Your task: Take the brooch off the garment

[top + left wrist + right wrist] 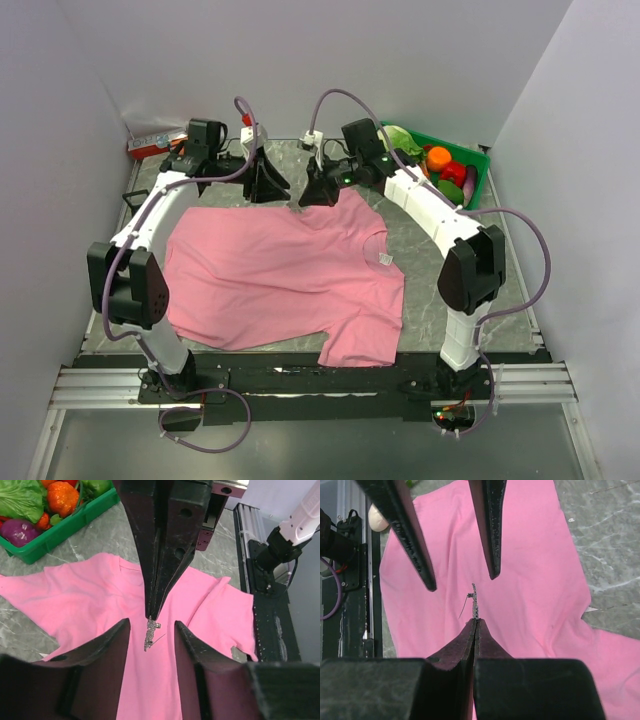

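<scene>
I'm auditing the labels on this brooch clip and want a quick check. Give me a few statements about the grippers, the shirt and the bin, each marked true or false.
1. The right gripper is shut on the brooch. True.
2. The left gripper clamps the brooch too. False: its fingers stand apart and do not touch it.
3. A green bin holds vegetables. True.
4. The pink T-shirt is folded in a neat stack. False: it lies spread out on the table.
</scene>
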Controlling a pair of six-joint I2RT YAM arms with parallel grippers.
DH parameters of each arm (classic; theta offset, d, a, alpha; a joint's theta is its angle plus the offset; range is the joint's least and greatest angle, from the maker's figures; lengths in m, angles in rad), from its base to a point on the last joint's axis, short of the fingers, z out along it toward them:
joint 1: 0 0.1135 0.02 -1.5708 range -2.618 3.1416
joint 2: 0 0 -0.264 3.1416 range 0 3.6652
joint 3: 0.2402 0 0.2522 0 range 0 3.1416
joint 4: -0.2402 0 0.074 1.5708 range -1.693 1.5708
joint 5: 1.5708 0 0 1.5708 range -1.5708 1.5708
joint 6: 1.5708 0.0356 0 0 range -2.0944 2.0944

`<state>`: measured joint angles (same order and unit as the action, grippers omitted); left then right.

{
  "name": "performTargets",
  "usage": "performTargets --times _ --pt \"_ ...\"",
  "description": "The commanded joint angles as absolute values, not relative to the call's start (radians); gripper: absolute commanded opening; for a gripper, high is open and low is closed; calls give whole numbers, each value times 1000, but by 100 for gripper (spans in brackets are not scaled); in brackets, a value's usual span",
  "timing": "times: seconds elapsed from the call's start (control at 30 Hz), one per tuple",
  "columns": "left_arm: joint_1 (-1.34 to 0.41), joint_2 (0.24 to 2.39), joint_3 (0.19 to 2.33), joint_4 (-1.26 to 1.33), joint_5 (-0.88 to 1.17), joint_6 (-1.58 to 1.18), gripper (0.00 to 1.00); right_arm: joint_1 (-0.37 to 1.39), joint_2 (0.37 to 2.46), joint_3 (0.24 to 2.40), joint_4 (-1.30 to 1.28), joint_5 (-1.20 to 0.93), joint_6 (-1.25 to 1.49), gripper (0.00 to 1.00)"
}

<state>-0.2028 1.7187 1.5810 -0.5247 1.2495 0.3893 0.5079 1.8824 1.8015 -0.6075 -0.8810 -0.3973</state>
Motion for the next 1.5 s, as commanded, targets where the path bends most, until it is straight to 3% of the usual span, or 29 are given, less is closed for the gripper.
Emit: performTargets --times 0.0,0.13,0.33,0.5,0.53,0.7,0.8,0.87,0.93,1.1,1.23,1.47 --pt "-199 1675 1542 -523 1255 462 48 508 1885 1850 -604 -905 -382 0" --pt "-207 1654 1531 -649 1192 665 51 499 1885 1856 -609 -911 -379 0" --pt "-207 1618 1468 -529 1164 637 61 402 2034 2042 -713 -1118 -214 0" --pt "-207 1658 1451 -585 1169 576 62 347 2031 1851 -627 -1201 -39 0" --pt "-207 1643 1427 -560 1164 540 98 345 2016 1814 -620 -1213 -29 0" --pt "-227 1539 1165 -237 1111 233 96 357 1973 1556 -522 -1301 92 0" --pt "-270 1485 1056 -90 950 59 96 390 1993 1491 -567 -1339 75 0" --pt "-299 1445 1011 -43 732 -93 96 423 2031 1485 -615 -1359 28 0" --pt "-322 1440 985 -60 675 -162 96 448 2075 1473 -594 -1362 75 0" --pt "-331 1436 872 -22 736 -322 99 448 2135 1399 -382 -1325 279 0" --pt "-319 1436 810 -15 762 -304 90 446 2200 1430 -391 -1276 264 0" --pt "-327 1459 764 20 882 -307 82 443 2260 1462 -433 -1175 218 0"
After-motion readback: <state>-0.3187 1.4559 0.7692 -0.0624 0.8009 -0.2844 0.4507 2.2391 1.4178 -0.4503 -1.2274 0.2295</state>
